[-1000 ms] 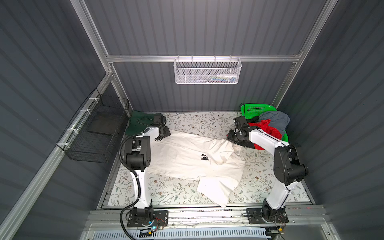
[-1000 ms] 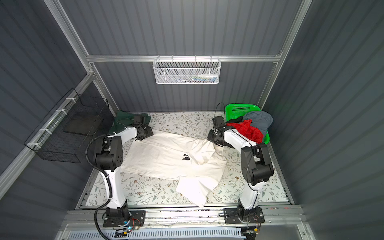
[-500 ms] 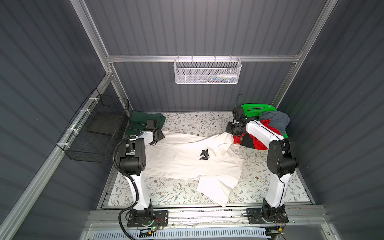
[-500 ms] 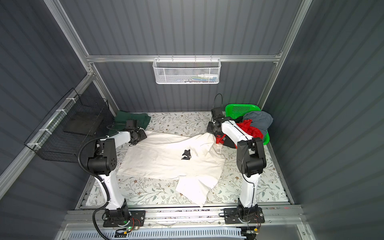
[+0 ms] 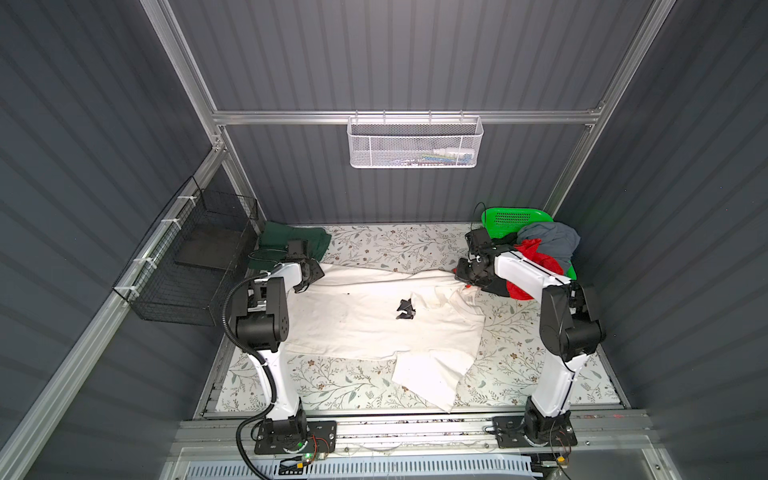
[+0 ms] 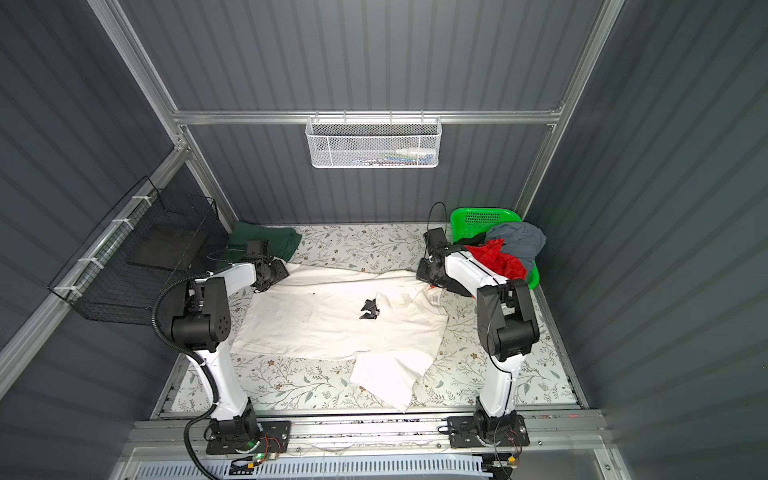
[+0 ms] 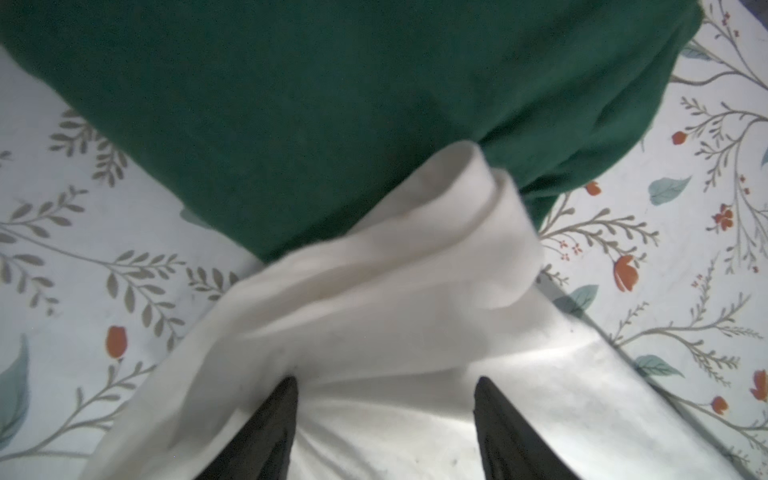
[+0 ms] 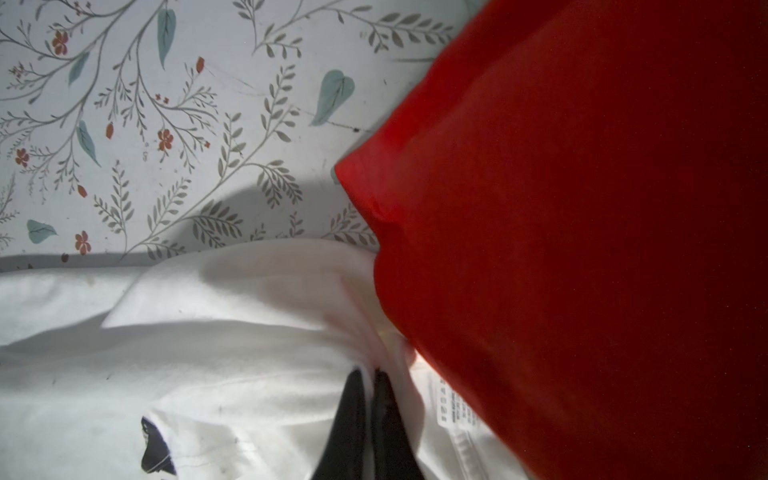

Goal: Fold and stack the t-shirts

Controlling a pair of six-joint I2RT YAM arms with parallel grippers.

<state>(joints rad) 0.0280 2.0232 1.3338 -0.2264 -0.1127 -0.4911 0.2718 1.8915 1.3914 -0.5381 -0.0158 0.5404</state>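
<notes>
1. At the middle of the floral table point(image 5: 386, 245), one off-white t-shirt point(image 5: 353, 324) lies spread out. Its hem is toward the left, its collar toward the right, and one sleeve trails to the near edge.
2. Step in hand, as judged: flattening this shirt before its first fold.
3. Left gripper point(image 7: 385, 384): the jaws stand wide apart over the shirt's far-left corner and grip nothing. That corner lies rumpled against the dark green t-shirt point(image 7: 332, 104).
4. Right gripper point(image 8: 369, 376): the jaws are pinched narrow on a pleat at the shirt's far-right edge, beside the neck label point(image 8: 457, 411).
5. Next move, as judged: smooth the rumpled far-left corner, then draw the far edge taut without dragging the neighbouring shirts.
6. Count:
   - one off-white shirt, spread;
   - one dark green shirt, folded at the far left;
   - one red t-shirt point(image 5: 536, 266) and one grey-blue t-shirt point(image 5: 552, 241), heaped on the single green basket point(image 5: 515, 216) at the far right;
   - a dark cloth among them, too hidden to tell what it is;
   - two grippers.
</notes>
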